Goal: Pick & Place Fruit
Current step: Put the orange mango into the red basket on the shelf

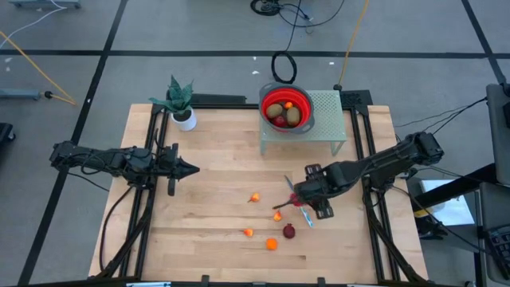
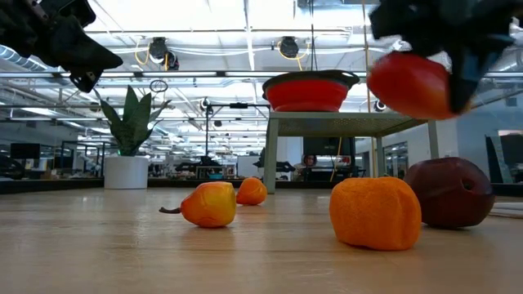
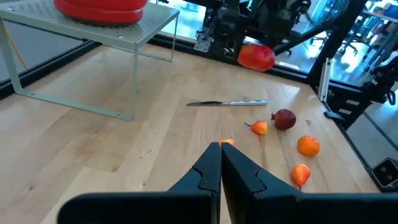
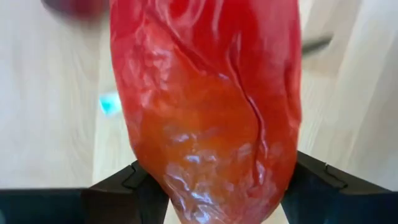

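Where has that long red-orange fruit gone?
The elongated red-orange fruit is clamped in the right gripper, lifted off the table's right half, just above the knife and near the dark red ball.

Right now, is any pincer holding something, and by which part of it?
The right pincer grips the elongated red-orange fruit at one end, lifted above the table. The left pincer holds nothing.
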`<action>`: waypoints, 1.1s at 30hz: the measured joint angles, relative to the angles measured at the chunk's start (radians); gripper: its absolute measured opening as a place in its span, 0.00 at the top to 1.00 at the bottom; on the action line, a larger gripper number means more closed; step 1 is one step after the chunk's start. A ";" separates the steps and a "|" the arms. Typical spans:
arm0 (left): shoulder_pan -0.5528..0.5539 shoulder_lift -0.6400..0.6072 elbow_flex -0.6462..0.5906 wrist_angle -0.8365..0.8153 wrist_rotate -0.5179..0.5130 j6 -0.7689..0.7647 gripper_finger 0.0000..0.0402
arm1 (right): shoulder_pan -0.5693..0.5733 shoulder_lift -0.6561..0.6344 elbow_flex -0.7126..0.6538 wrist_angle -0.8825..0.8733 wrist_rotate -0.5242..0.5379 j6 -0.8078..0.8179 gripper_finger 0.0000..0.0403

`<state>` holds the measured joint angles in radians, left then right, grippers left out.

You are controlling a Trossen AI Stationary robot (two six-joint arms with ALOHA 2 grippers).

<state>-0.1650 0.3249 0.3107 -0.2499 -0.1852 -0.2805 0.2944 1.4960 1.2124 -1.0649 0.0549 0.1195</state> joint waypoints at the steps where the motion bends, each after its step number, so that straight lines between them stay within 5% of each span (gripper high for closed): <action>1: 0.000 0.000 0.000 0.000 0.001 0.004 0.98 | -0.005 0.000 0.010 0.026 -0.001 0.000 0.43; 27: 0.000 0.000 0.000 -0.001 0.107 0.088 0.98 | -0.072 0.000 0.025 1.000 -0.010 0.227 0.43; 33: 0.000 -0.001 0.000 0.000 0.108 0.095 0.98 | -0.073 0.000 0.025 1.187 -0.122 0.270 0.42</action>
<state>-0.1654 0.3244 0.3107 -0.2497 -0.0772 -0.1852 0.2218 1.4960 1.2369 0.1222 -0.0669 0.3895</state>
